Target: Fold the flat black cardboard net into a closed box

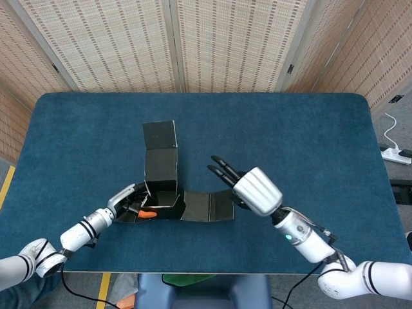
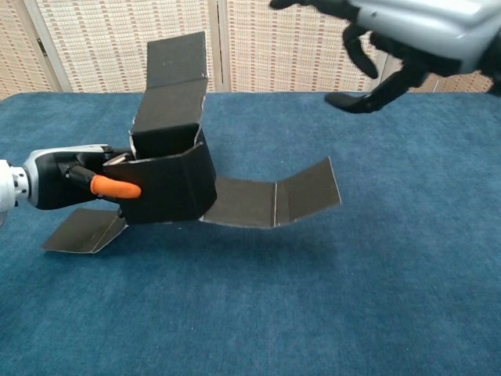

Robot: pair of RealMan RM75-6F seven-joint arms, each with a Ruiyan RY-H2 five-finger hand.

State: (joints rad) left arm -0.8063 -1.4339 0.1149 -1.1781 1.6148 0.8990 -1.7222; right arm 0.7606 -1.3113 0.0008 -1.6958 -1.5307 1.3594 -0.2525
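Note:
The black cardboard net (image 1: 161,168) is partly folded, with its walls raised into an open tray (image 2: 168,184). A tall back panel (image 2: 176,70) rises above it. One two-part flap (image 2: 274,200) sticks out to the right and another flap (image 2: 82,233) hangs at the lower left. My left hand (image 1: 129,199) grips the tray's left wall, its orange-tipped thumb (image 2: 116,188) pressed on the outside, and holds the box tilted up off the table. My right hand (image 1: 252,188) hovers to the right of the box, fingers spread, holding nothing; it also appears high in the chest view (image 2: 407,31).
The blue cloth table (image 1: 290,129) stretches wide around the box. Woven folding screens (image 1: 225,45) stand behind the far edge. A power strip (image 1: 396,154) lies on the floor at the right.

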